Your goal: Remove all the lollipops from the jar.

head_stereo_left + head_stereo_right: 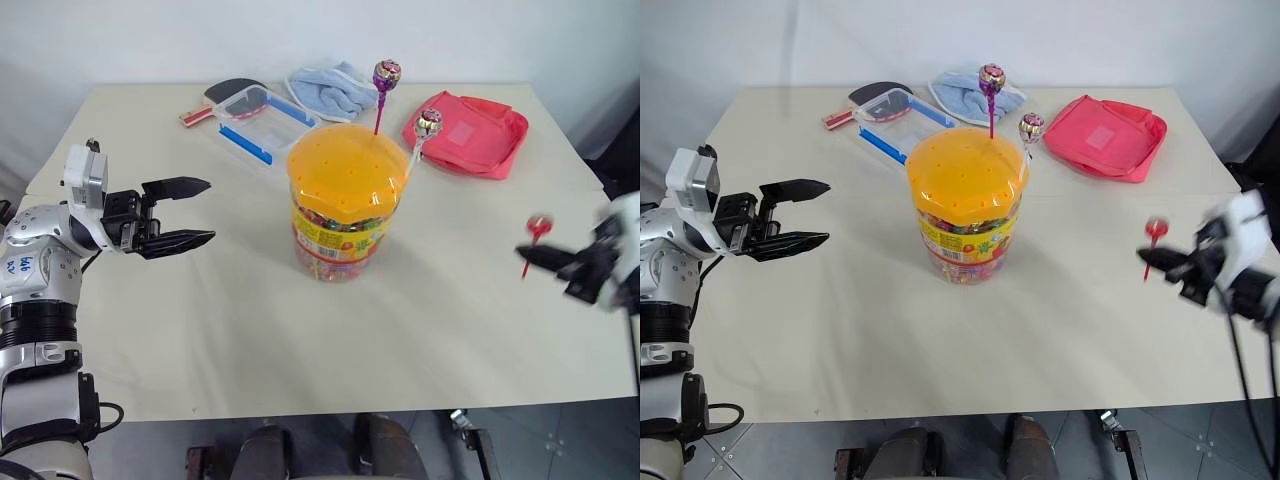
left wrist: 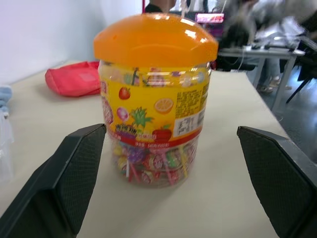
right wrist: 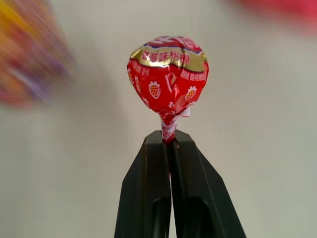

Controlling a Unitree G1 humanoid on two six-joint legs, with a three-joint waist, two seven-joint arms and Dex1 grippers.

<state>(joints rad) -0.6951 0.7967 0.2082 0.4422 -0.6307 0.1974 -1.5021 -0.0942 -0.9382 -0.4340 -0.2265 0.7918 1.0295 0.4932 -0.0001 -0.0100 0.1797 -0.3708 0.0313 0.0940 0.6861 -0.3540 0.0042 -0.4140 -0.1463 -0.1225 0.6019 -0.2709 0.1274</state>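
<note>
The jar (image 1: 340, 205), a clear tub with an orange domed lid and a yellow-red label, stands mid-table. Two lollipops stick up from its lid: a purple-pink one (image 1: 386, 74) on a purple stick and a silvery-pink one (image 1: 428, 123) on a white stick. My right gripper (image 1: 530, 256) is off to the jar's right, above the table, shut on the stick of a red lollipop (image 3: 168, 78). My left gripper (image 1: 200, 212) hovers left of the jar, open and empty, its fingers (image 2: 81, 168) pointing at the jar (image 2: 154, 99).
Behind the jar lie a flat clear box with blue clips (image 1: 262, 118), a red-handled paddle (image 1: 215, 98), a blue cloth (image 1: 333, 90) and a pink pouch (image 1: 468, 132). The table's right edge is close to my right gripper.
</note>
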